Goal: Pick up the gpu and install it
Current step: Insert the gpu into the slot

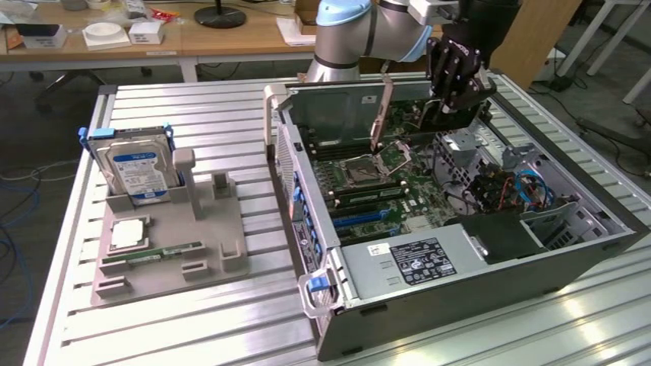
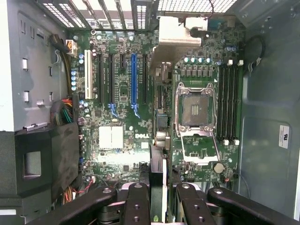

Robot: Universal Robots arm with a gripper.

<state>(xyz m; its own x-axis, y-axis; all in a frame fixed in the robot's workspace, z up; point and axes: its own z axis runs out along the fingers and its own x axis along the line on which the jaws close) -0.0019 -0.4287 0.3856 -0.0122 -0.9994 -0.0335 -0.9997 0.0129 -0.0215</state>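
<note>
Since the graphics card [image 2: 157, 159] hangs on edge over the motherboard [image 2: 117, 112] inside the open computer case [image 1: 478, 305], the step in hand looks to be lining it up with a slot, so work squarely rather than quickly. Hold the card upright with its long edge parallel to the row of slots. Judge the line from the wrist view, where you see the card almost edge-on as a thin dark strip. Match its silver bracket [image 2: 174, 35] to the slotted rear wall [image 2: 140, 9] of the case, because a bracket that catches there will tilt the whole card. Press only when the connector edge sits true over the slot, since a skewed push could stress the board. The gripper [image 2: 161, 202] is clamped on the card, with one finger [image 2: 136, 201] on each flat face and the card running straight out from between them towards the board. The card therefore lies directly beneath the gripper, and I cannot tell how far its lower edge is from the board. It appears to stand between the long blue slot [image 2: 133, 79] and the processor socket [image 2: 194, 105], closer to the blue slot and not yet seated. Its bracket end is towards the rear edge of the board. Outside the case, the hard drive [image 1: 137, 171] and the memory stick [image 1: 163, 252] rest on their grey tray [image 1: 203, 252] on the tabletop, well apart from the gripper.
</note>
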